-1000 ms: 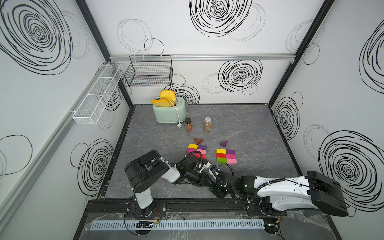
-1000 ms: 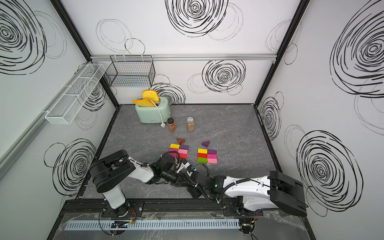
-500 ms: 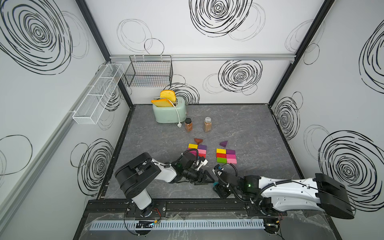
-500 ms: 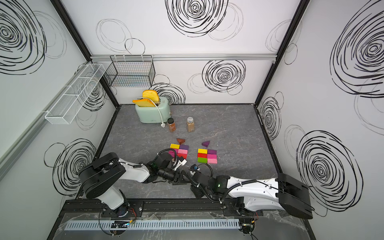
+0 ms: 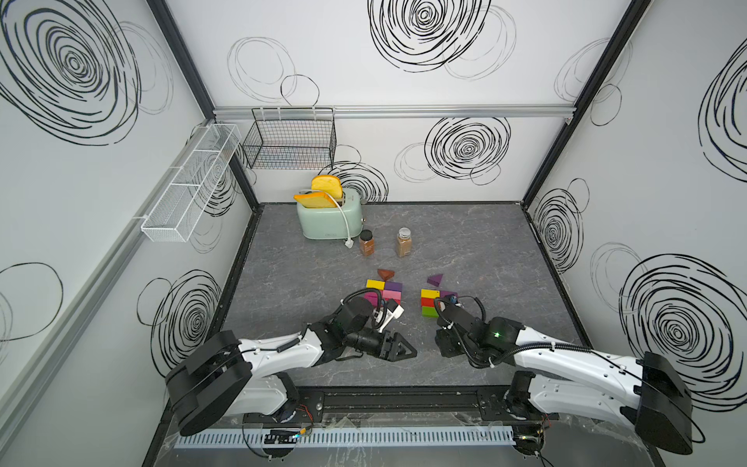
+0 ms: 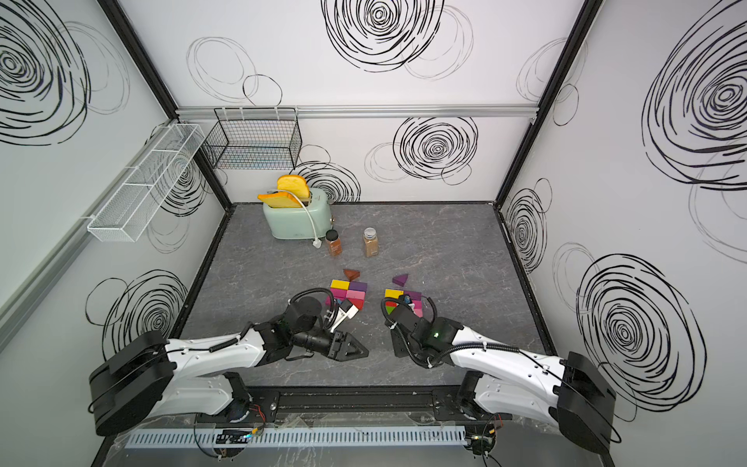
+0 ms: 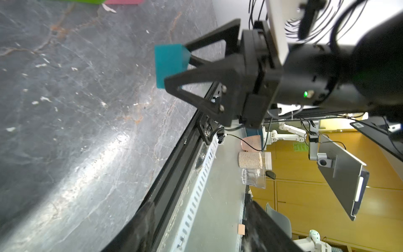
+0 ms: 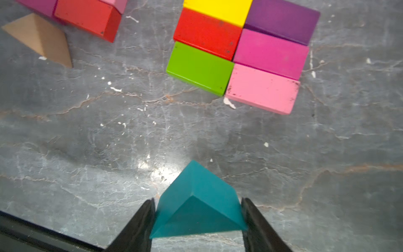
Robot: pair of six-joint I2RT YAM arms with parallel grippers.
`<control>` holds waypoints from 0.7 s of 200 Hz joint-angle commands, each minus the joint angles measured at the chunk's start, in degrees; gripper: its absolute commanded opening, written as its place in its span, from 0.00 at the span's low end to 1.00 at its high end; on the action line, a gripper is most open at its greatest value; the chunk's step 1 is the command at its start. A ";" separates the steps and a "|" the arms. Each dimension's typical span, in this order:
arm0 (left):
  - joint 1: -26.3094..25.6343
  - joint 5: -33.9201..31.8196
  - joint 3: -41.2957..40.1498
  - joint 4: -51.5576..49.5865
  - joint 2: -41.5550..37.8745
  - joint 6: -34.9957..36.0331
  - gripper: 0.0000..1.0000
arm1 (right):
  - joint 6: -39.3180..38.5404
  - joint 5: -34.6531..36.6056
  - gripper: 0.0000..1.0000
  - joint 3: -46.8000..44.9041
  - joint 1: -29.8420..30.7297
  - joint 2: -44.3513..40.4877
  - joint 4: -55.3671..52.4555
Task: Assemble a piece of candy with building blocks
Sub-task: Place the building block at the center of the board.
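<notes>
My right gripper (image 8: 197,200) is shut on a teal wedge (image 8: 196,203), held low over the grey floor near the front. The left wrist view shows that teal wedge (image 7: 170,63) at the fingertips of the right gripper (image 5: 444,343). My left gripper (image 5: 400,349) is open with nothing between its fingers (image 7: 139,229). Six flat bricks lie packed together: yellow (image 8: 218,11), purple (image 8: 281,21), red (image 8: 207,33), magenta (image 8: 270,54), green (image 8: 199,67), pink (image 8: 261,89). A second brick cluster (image 5: 384,291) lies to their left, beside a tan wedge (image 8: 39,39).
A brown wedge (image 5: 386,274) and a purple wedge (image 5: 435,279) lie behind the clusters. Two spice jars (image 5: 366,242) (image 5: 404,242) and a mint toaster (image 5: 328,220) stand further back. Wire baskets (image 5: 289,139) hang on the walls. The black front rail (image 5: 388,400) runs close by.
The two grippers were together at the front middle. My left gripper has opened and drawn back to the left; the right one has pulled away to the right.
</notes>
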 commanded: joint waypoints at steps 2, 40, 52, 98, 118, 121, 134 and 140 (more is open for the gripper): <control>-1.29 -2.06 -0.44 -2.74 -3.81 3.06 0.71 | 1.32 0.16 0.31 1.45 -2.30 1.58 -1.48; -1.83 -3.46 -1.44 -3.93 -8.65 3.86 0.71 | 5.44 -1.27 0.31 0.81 -2.72 5.07 3.93; -2.22 -3.99 -1.43 -4.33 -9.57 4.35 0.71 | 6.42 -1.36 0.31 0.86 -2.73 6.66 4.81; -2.58 -5.19 -2.23 -4.09 -11.69 4.07 0.72 | 10.41 -0.47 0.31 -0.70 -2.62 8.77 8.88; -2.54 -5.13 -2.87 -3.65 -12.74 3.69 0.72 | 11.26 0.27 0.31 -1.07 -2.67 9.71 8.77; -2.57 -5.14 -3.01 -3.64 -12.86 3.69 0.72 | 11.33 0.28 0.31 -1.08 -2.64 9.91 8.72; -2.50 -5.39 -3.56 -3.64 -13.64 3.68 0.72 | 11.33 0.35 0.31 -1.05 -2.63 10.84 9.05; -2.42 -5.54 -3.87 -3.66 -13.91 3.68 0.72 | 11.30 0.44 0.31 -0.92 -2.64 11.38 9.20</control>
